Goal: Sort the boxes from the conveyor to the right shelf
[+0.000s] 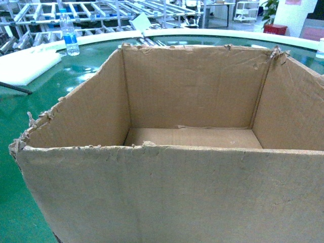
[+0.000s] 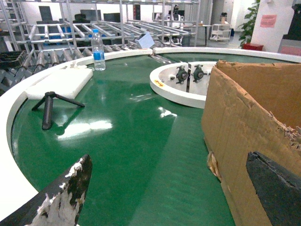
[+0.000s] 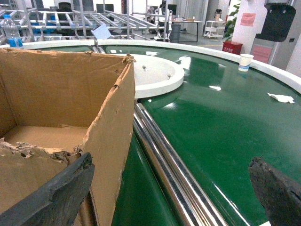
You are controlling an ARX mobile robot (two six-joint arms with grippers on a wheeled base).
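Note:
One of the boxes (image 1: 172, 187), a big open brown carton with ragged torn edges, stands empty on the green conveyor (image 1: 76, 71) and fills the head view. Neither gripper shows there. My left gripper (image 2: 174, 190) is open beside the carton's (image 2: 235, 122) left wall, its right finger (image 2: 277, 188) over that wall and its left finger (image 2: 70, 195) above the bare belt (image 2: 131, 150). My right gripper (image 3: 164, 193) is open at the carton's (image 3: 61, 94) right wall, left finger (image 3: 51, 197) against the cardboard. Steel racks (image 1: 101, 10) stand beyond the belt; I cannot tell which is the right shelf.
A water bottle (image 2: 98, 49), a white foam slab (image 2: 61, 82) and a small black tripod (image 2: 49, 108) sit on the belt's left. The white round hub (image 3: 157, 75) lies behind the carton. Shiny steel rails (image 3: 164, 160) run beside it. A paper cup (image 3: 245, 61) stands on the rim at the right.

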